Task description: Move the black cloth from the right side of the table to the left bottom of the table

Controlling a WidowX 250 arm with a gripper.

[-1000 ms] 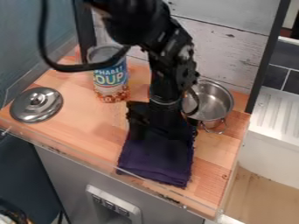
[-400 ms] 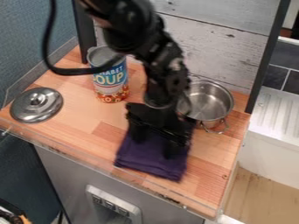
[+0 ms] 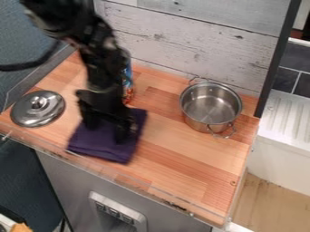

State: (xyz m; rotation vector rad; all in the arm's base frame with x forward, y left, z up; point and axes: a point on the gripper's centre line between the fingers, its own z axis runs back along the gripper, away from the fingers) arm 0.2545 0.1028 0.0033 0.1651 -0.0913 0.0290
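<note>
Pot (image 3: 203,121) R of cloth (image 3: 103,147), inner base showing; can (image 3: 128,85) partly behind arm (image 3: 104,59).

light: bright, even | glare: glints on lid (image 3: 37,108), pot (image 3: 210,108) | shadow: soft inside pot | blur: tool (image 3: 108,130)

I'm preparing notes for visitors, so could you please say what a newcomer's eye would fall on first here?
Probably the black gripper, over the dark purple cloth toward the left front of the wooden table. Next might come the shiny metal pot at the right, near the white plank wall, then the round metal lid at the left edge.
</note>
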